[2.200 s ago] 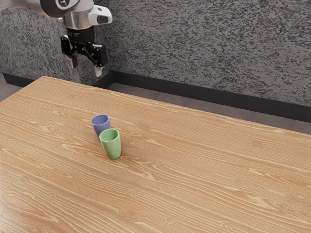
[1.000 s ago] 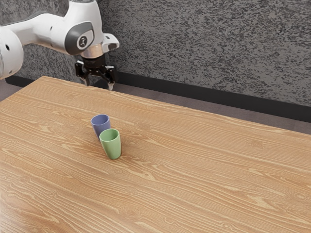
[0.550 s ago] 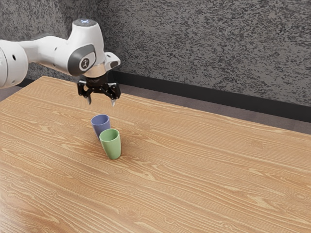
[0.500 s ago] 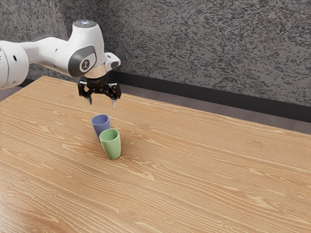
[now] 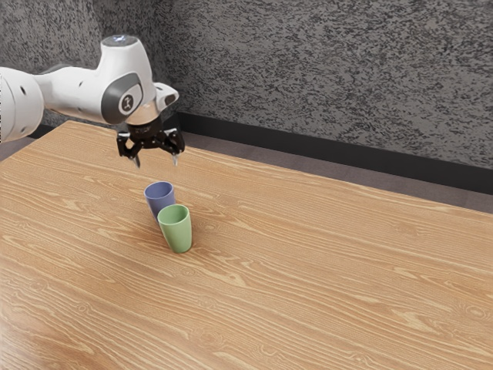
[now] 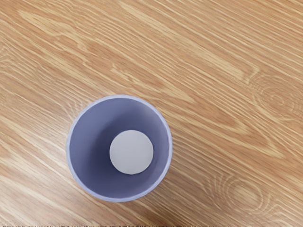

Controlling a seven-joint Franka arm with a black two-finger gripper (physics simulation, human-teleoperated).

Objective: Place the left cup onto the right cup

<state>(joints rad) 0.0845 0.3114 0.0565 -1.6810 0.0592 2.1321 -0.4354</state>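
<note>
Two cups stand upright and close together on the wooden table (image 5: pixel 323 262). The purple cup (image 5: pixel 159 197) is behind and slightly toward the exterior view's left of the green cup (image 5: pixel 176 227). My gripper (image 5: pixel 155 160) hangs open in the air a little above and behind the purple cup, fingers pointing down, nothing between them. In the wrist view I look straight down into the purple cup (image 6: pixel 119 147), whose pale round bottom shows inside its rim.
A dark speckled wall (image 5: pixel 331 69) runs behind the table, with a black baseboard along the floor. The table's far edge passes just behind my gripper. Wide bare wood stretches toward the exterior view's right and front.
My arm swung down from high above the table's far corner and forward toward the cups; in the last half second the hand shifted slightly toward the exterior view's left. The cups have not moved.
</note>
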